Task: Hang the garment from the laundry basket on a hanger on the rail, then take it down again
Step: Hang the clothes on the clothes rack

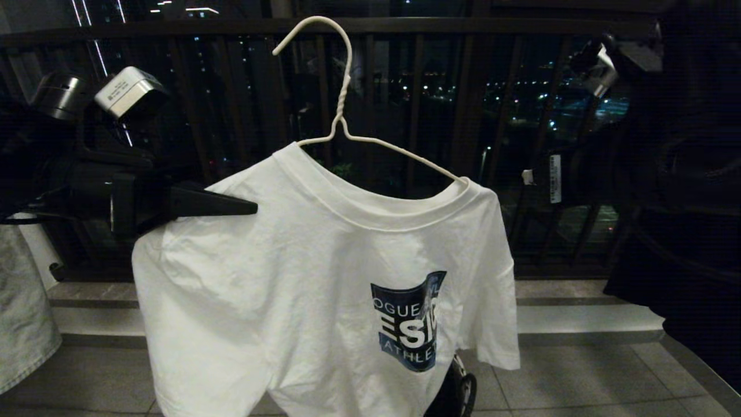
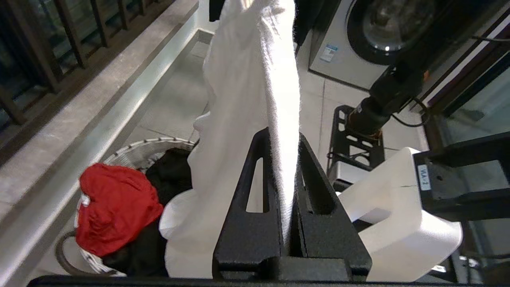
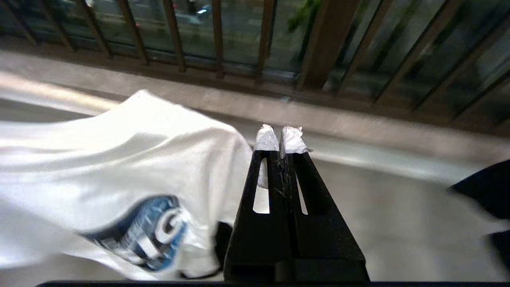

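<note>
The garment (image 1: 324, 278), a white T-shirt with a blue chest print, hangs on the white wire hanger (image 1: 345, 75). The hanger's hook stands free in front of the dark balcony railing. The rail is out of view. My left gripper (image 1: 252, 207) is shut on the shirt's shoulder, and white cloth is pinched between its jaws (image 2: 283, 135). My right gripper (image 3: 279, 139) is shut and empty, beside the shirt's other sleeve (image 3: 191, 139). Below the shirt sits the laundry basket (image 2: 151, 145), with red and black clothes in it.
The balcony railing (image 1: 405, 26) runs behind the shirt, above a stone kerb (image 1: 579, 318). A pale denim garment (image 1: 23, 313) hangs at the left and a black garment (image 1: 683, 231) at the right. A washing machine (image 2: 358, 36) stands behind.
</note>
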Robot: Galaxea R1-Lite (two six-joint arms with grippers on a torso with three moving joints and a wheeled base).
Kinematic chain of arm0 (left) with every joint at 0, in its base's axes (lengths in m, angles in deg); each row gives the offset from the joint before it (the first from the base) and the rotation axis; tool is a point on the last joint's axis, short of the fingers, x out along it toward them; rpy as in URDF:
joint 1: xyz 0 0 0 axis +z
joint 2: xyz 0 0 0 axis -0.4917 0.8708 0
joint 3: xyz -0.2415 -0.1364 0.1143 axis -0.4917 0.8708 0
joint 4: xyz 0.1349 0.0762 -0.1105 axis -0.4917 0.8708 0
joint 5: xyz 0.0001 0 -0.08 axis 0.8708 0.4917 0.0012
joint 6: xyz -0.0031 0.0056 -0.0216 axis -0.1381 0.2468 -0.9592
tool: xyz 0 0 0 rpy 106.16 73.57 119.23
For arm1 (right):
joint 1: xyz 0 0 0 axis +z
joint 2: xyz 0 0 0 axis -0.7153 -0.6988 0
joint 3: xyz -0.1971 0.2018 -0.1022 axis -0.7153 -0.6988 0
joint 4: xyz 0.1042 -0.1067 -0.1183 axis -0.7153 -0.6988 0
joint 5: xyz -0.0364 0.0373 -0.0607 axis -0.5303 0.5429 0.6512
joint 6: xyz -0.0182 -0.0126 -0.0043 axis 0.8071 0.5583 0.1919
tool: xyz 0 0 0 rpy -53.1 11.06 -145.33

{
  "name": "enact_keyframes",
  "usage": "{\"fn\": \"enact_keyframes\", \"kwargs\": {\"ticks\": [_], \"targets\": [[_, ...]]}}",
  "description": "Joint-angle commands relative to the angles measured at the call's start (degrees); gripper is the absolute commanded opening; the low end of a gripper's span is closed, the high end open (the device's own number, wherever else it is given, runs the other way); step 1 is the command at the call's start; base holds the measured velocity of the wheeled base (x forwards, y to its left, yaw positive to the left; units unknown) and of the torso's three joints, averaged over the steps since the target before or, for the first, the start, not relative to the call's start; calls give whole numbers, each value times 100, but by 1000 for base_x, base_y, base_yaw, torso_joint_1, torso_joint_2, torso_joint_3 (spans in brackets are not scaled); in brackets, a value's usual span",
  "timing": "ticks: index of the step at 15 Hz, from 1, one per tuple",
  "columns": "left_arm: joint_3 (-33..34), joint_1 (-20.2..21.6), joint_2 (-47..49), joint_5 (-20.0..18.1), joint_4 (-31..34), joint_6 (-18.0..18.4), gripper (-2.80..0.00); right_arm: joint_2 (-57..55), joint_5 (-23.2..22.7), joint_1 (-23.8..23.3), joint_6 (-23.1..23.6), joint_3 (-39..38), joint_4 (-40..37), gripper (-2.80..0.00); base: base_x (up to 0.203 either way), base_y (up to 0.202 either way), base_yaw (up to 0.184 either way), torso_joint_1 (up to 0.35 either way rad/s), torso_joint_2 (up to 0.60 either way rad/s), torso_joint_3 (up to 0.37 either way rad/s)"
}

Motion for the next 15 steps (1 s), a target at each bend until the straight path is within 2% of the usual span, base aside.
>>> {"fn": "enact_keyframes", "kwargs": {"ticks": [1, 3, 4, 9, 15], "targets": [[157, 58, -74, -48, 19, 23, -280, -251, -273, -35, -437, 42, 4, -280, 0, 0, 0, 0, 0, 0], [212, 58, -60, -58, 10, 50, -280, -297, -905, -45, -707, 66, 4, -280, 0, 0, 0, 0, 0, 0], [177, 55, -51, -58, 9, 54, -280, -287, -1009, -104, -725, 85, 4, -280, 0, 0, 0, 0, 0, 0], [183, 31, 6, -60, 18, 45, -280, -90, -1115, -387, -621, 28, -31, -280, 0, 0, 0, 0, 0, 0], [180, 5, -33, -67, 18, 37, -280, -32, -1309, -274, -644, -49, -14, -280, 0, 0, 0, 0, 0, 0]]}}
